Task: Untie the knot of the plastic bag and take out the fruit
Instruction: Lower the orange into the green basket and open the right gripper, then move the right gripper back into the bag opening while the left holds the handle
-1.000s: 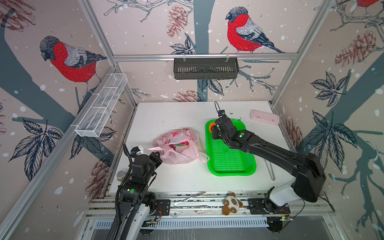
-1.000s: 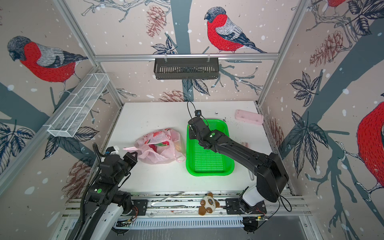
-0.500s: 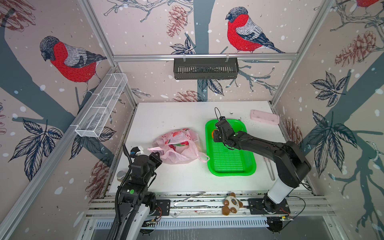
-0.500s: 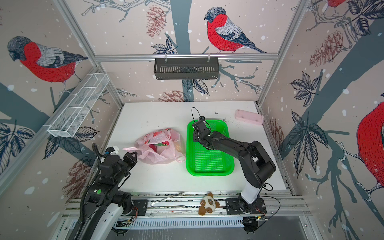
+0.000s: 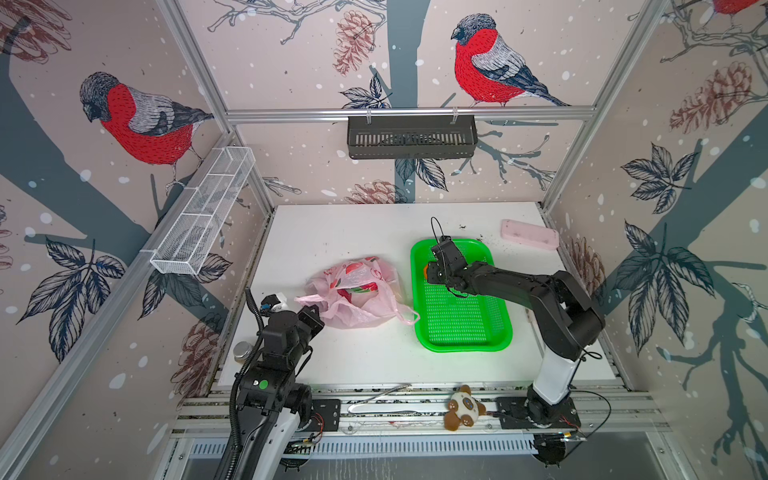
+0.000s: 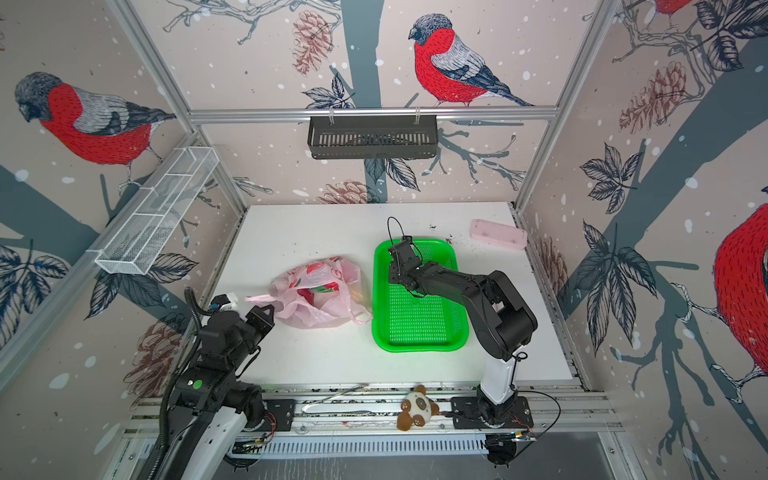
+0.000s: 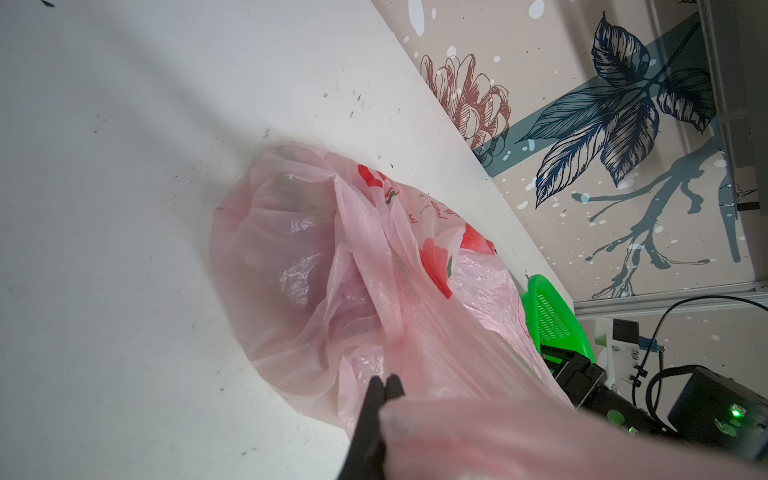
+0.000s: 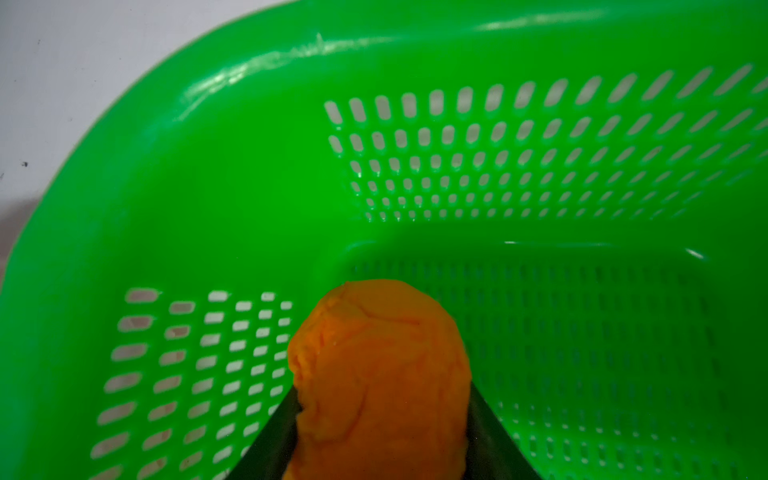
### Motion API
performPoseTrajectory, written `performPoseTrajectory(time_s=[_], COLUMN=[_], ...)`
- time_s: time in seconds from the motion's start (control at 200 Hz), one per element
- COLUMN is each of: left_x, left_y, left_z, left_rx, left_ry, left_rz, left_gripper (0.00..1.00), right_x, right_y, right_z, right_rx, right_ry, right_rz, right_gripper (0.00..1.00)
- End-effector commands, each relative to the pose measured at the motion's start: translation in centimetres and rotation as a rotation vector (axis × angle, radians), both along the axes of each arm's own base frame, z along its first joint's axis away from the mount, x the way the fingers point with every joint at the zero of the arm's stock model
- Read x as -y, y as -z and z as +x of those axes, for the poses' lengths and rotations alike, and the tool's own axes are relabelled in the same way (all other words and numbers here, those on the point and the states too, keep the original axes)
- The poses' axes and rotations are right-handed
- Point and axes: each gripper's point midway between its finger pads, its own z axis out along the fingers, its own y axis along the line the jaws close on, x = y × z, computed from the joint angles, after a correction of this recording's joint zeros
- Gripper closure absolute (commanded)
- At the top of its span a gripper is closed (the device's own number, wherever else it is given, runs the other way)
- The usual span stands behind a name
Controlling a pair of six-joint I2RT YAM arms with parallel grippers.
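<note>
Progress, as I judge it: untying done, one fruit nearly delivered. In both top views the plastic bag (image 5: 353,293) lies slumped on the white table (image 5: 374,232), just left of the green basket (image 5: 461,328). Its mouth is slack and one handle (image 5: 406,318) trails toward the basket; I can find no knot anywhere. The left gripper (image 5: 309,312) sits at the bag's near-left corner, where a pink tail runs out to it. The right gripper (image 5: 430,272) reaches low into the basket's far-left corner, with a sliver of orange citrus (image 5: 425,271) showing beside it. From the left wrist, the fingertips (image 7: 384,384) are pressed together with pink film bunched around them, pinching the bag's edge as best I can tell. The bag bulges with red and green shapes that I can't sort into fruit or print. From the right wrist, the orange citrus is clamped between both fingers (image 8: 270,436), low in the basket — touching the floor or just over it, I can't say. It is not yet let go, nothing else lies in the basket, and whatever the bag holds remains to be fetched.
</note>
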Motion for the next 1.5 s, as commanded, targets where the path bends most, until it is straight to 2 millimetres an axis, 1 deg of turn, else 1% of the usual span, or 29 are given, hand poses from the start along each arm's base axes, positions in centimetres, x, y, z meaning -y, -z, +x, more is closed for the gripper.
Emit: performPoseTrajectory(time_s=[0.0, 0.045, 0.23, 0.485, 0.62, 0.706, 0.846, 0.916, 1.026, 1.151, 1.226, 1.321, 1.386, 1.421, 1.496], left_x=[-0.2, -0.2, -0.2, -0.1, -0.1, -0.1, 0.0, 0.0, -0.1, -0.1, -0.1, 0.0, 0.0, 0.0, 0.0], left_y=[-0.1, -0.1, 0.1, 0.2, 0.2, 0.1, 0.0, -0.2, -0.5, -0.7, -0.8, -0.9, -0.9, -1.0, -1.1], left_z=[0.1, 0.1, 0.1, 0.0, 0.0, 0.1, 0.2, 0.1, 0.1, 0.0, 0.0, 0.0, 0.0, 0.0, 0.0], left_rx=[0.007, 0.006, 0.002, 0.004, 0.009, 0.011, 0.017, 0.02, 0.025, 0.033, 0.034, 0.04, 0.041, 0.043, 0.047], left_ry=[-0.011, -0.01, -0.011, -0.009, -0.009, -0.007, -0.002, 0.0, -0.002, 0.0, 0.0, 0.001, 0.004, 0.003, 0.001], left_rz=[0.0, 0.0, -0.001, -0.006, -0.005, -0.006, -0.006, -0.004, 0.0, 0.001, 0.001, -0.005, -0.006, -0.007, -0.008], left_gripper=[1.0, 1.0, 1.0, 1.0, 1.0, 1.0, 1.0, 1.0, 1.0, 1.0, 1.0, 1.0, 1.0, 1.0, 1.0], right_x=[-0.3, -0.2, -0.2, -0.1, 0.0, -0.1, -0.1, -0.4, -1.2, -3.9, -6.2, -9.6, -12.1, -13.4, -16.1], right_y=[0.1, 0.2, 0.6, 0.0, -0.9, -1.8, -4.0, -5.8, -9.5, -13.8, -16.1, -18.5, -19.4, -19.6, -18.8], right_z=[0.3, 0.4, 0.4, 0.5, 0.3, 0.1, -0.4, -1.1, -2.4, -5.0, -7.0, -9.7, -11.5, -12.3, -13.9], right_rx=[0.001, -0.003, -0.013, -0.005, 0.011, 0.028, 0.064, 0.097, 0.169, 0.248, 0.284, 0.33, 0.339, 0.33, 0.298], right_ry=[0.004, 0.007, 0.008, 0.017, 0.018, 0.016, 0.017, 0.011, -0.013, -0.096, -0.175, -0.286, -0.354, -0.391, -0.465], right_rz=[0.024, 0.023, 0.02, 0.021, 0.015, 0.014, 0.004, -0.01, -0.046, -0.039, -0.007, 0.043, 0.069, 0.081, 0.08], right_gripper=[0.43, 0.39, 0.32, 0.21, 0.16, 0.12, 0.11, 0.12, 0.15, 0.25, 0.33, 0.38, 0.43, 0.44, 0.49])
